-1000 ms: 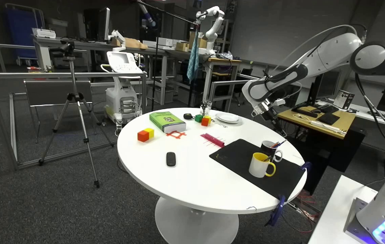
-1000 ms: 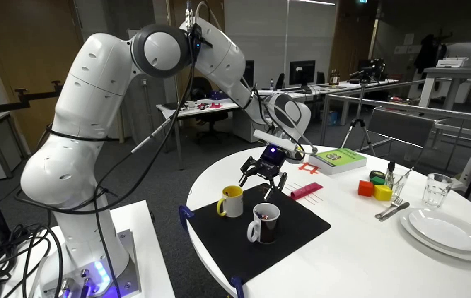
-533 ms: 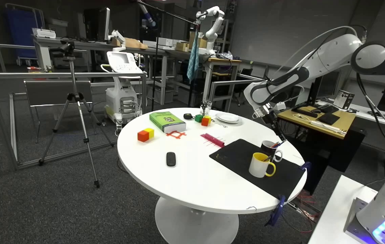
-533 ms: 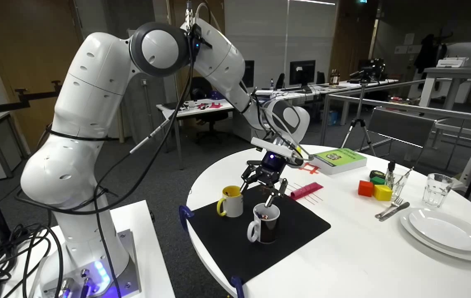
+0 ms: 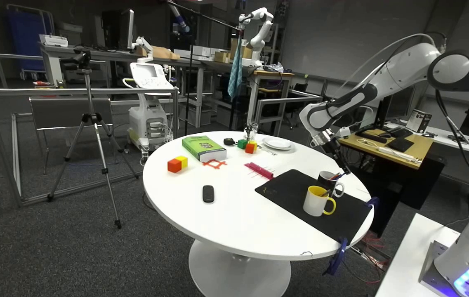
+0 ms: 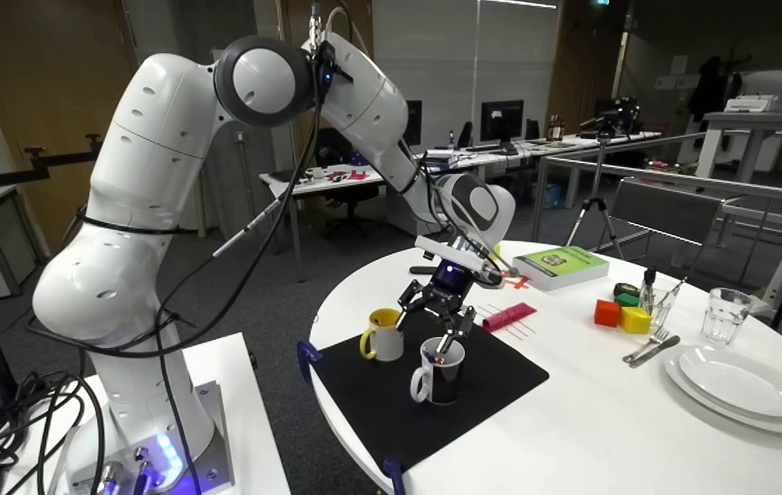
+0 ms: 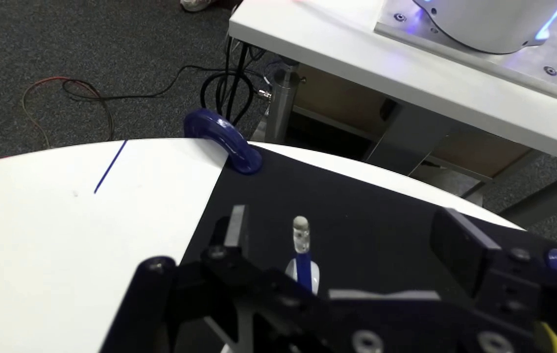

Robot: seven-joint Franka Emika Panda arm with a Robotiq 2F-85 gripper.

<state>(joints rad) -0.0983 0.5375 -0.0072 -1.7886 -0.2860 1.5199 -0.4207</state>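
My claw (image 7: 349, 235) spread wide, lower centre of wrist view; blue pen (image 7: 303, 264) showing in its gap. In an exterior view, lower centre: dark mug (image 6: 447, 381) below claw, yellow-handled mug (image 6: 388, 345) upper left, black mat (image 6: 501, 373) under both.

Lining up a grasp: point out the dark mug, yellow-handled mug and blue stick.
Dark mug (image 6: 447, 382), in an exterior view: its dark wall.
Yellow-handled mug (image 5: 313, 203), in an exterior view: its white wall.
Blue stick (image 7: 303, 267), in the wrist view: its blue shaft.

Prob. a blue pencil (image 7: 302, 257), in upright blk/wht mug (image 6: 445, 381) on mat (image 6: 494, 375).
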